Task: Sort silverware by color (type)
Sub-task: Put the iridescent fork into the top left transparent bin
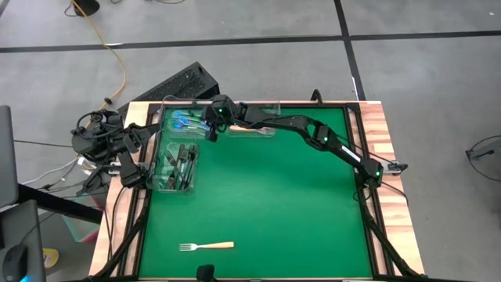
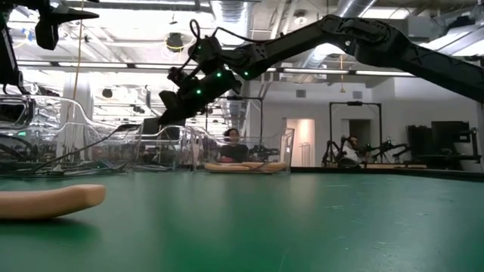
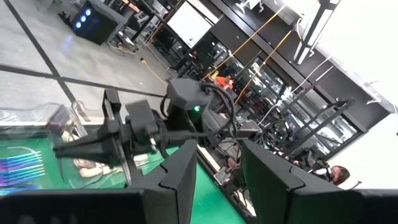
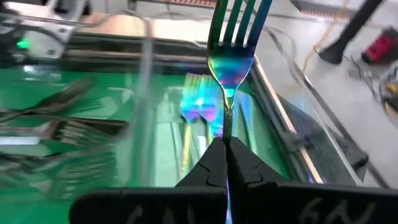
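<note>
- Right gripper (image 4: 225, 152) — fingers clamped on a blue-iridescent fork (image 4: 233, 46), held above the bin of blue forks (image 1: 185, 120).
- Left gripper (image 3: 217, 168) waits off the table's left edge, fingers apart.
- Tan-handled fork (image 1: 207, 247) lies near the table's front edge.

I'm working in what looks like a robotics lab set in a big open industrial hall. Past the green table (image 1: 266, 204) I see a bare ceiling with pipes and ducts (image 2: 249, 11) and strip lights, white walls, and a concrete floor (image 1: 423, 19) marked with dark lines. Black metal frames (image 2: 354, 132) of other rigs stand further back, with people (image 2: 231, 137) sitting near them. Loose cables (image 1: 94, 129) and a yellow cord (image 1: 106, 39) trail beside the table, next to a black box.
</note>
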